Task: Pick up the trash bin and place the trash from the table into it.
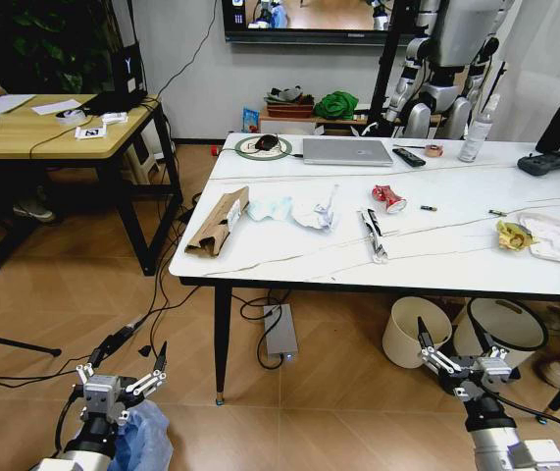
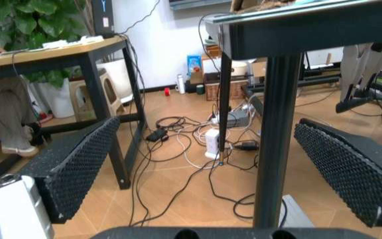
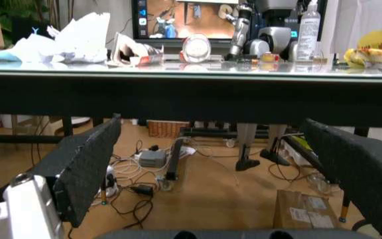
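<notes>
The table [image 1: 456, 260] carries scattered trash: torn cardboard [image 1: 218, 222], crumpled paper [image 1: 314, 211], a crushed red can [image 1: 388, 197]. The trash bin [image 1: 142, 439] sits on the floor beside the right gripper [image 1: 453, 353], which hangs low, spread wide; the left gripper is released.

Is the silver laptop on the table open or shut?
Shut: the silver laptop lies flat on the white marble-look table, lid down, no screen raised.
</notes>
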